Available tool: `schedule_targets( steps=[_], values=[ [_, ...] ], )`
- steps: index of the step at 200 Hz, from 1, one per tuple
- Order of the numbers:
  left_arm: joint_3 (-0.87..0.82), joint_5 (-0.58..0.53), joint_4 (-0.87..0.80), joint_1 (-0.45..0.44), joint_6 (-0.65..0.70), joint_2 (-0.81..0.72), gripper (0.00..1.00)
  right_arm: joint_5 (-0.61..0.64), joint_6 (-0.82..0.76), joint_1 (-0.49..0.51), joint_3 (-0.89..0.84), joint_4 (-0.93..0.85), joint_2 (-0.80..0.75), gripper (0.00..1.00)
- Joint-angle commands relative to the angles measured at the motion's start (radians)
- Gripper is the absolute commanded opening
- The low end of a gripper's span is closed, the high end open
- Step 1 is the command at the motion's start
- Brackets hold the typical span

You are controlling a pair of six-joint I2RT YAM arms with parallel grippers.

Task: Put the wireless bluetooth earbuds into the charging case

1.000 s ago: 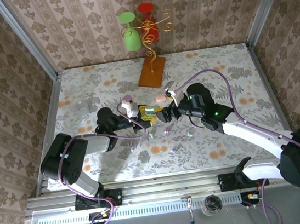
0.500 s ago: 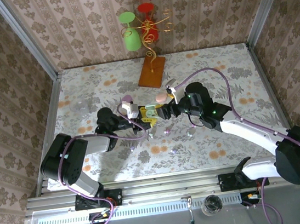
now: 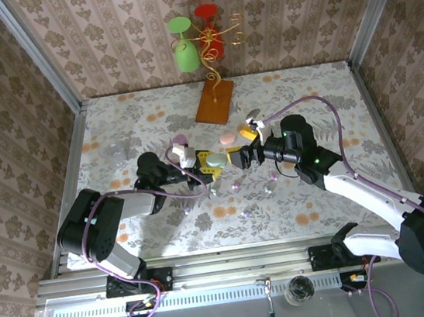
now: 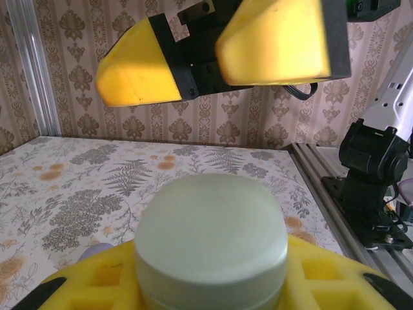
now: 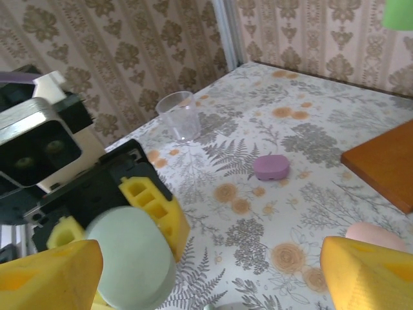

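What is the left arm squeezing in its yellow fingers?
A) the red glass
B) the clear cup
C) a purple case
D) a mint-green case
D: the left arm's fingers are shut on the round mint-green case, with a yellow pad on each side of it.

mint case (image 3: 214, 159): we see it closed, pebble-shaped, near the middle.
earbuds (image 3: 235, 187): tiny, loose on the table (image 3: 305, 91), at its five o'clock.

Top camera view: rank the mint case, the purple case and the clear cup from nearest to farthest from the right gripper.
1. mint case: just left of the open right gripper, almost at its jaws.
2. purple case: farther left, lying on the table beyond the mint case.
3. clear cup: farthest, out toward the table's left edge.
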Motion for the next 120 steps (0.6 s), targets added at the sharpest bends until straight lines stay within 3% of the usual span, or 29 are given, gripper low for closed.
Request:
schedule_targets(
  steps=[1,56,93,120],
  values=[
    [0.024,0.032,0.022,0.003,-0.025,-0.014,0.37,-0.081,-0.093,0.036,0.009,-0.001,0.011,0.88],
    [0.034,0.042,0.022,0.003,-0.042,-0.017,0.37,0.014,-0.270,0.129,0.066,-0.092,0.097,0.89],
    [0.021,0.050,0.023,0.004,-0.033,-0.018,0.36,0.165,-0.199,0.118,0.063,-0.038,0.104,0.86],
    [0.014,0.048,0.021,0.005,-0.027,-0.014,0.36,0.165,-0.132,0.091,0.058,-0.003,0.100,0.83]
  ],
)
